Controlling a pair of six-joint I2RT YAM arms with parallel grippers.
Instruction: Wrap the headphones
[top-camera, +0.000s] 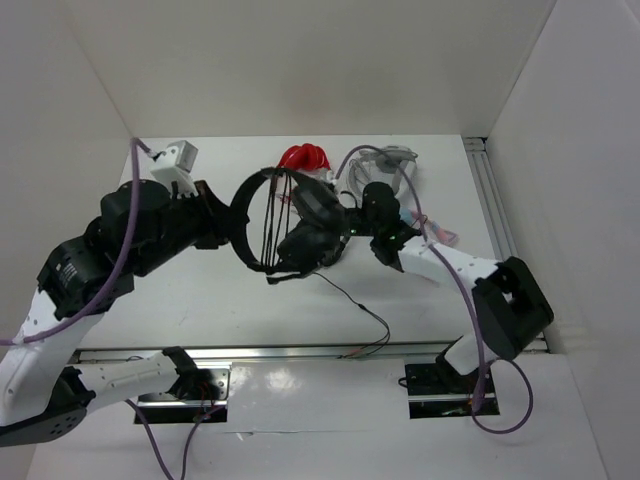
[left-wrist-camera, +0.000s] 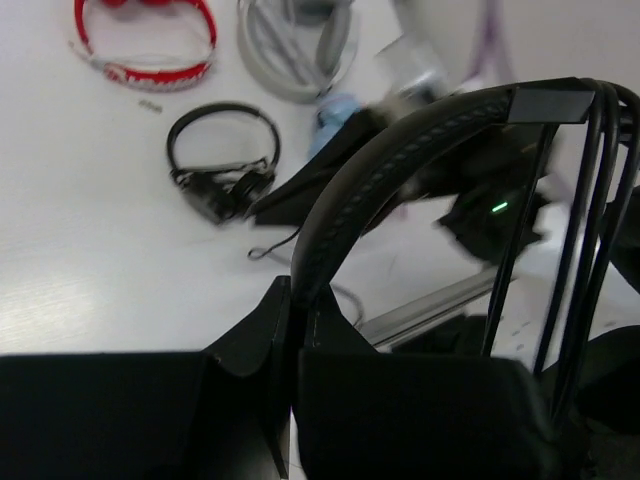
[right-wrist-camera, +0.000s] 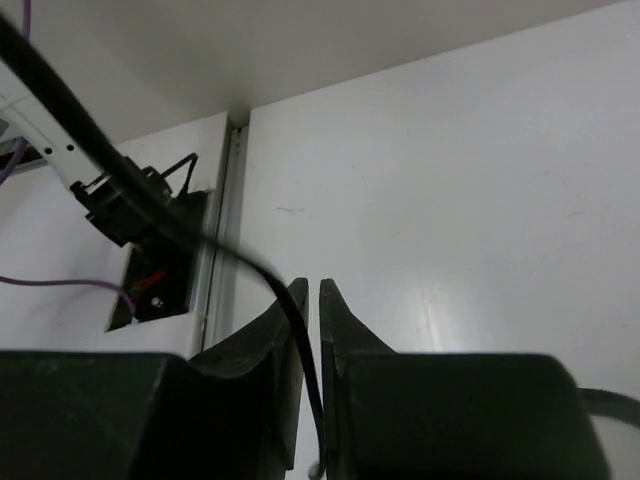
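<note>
Headphones (top-camera: 310, 238) between left arm (top-camera: 140, 225) and right arm (top-camera: 450, 265), cable (top-camera: 352, 300) in front, other headsets (top-camera: 303, 158) behind.

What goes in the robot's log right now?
left gripper shut on headband | right gripper shut on cable | cable looped across headphones

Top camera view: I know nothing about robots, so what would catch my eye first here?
A big black pair of headphones is held aloft in the middle, its thin cable strung several times across the headband hoop. The left gripper clamps the headband while the right gripper pinches the cable. Behind them, a bright red pair lies at the back of the table.
</note>
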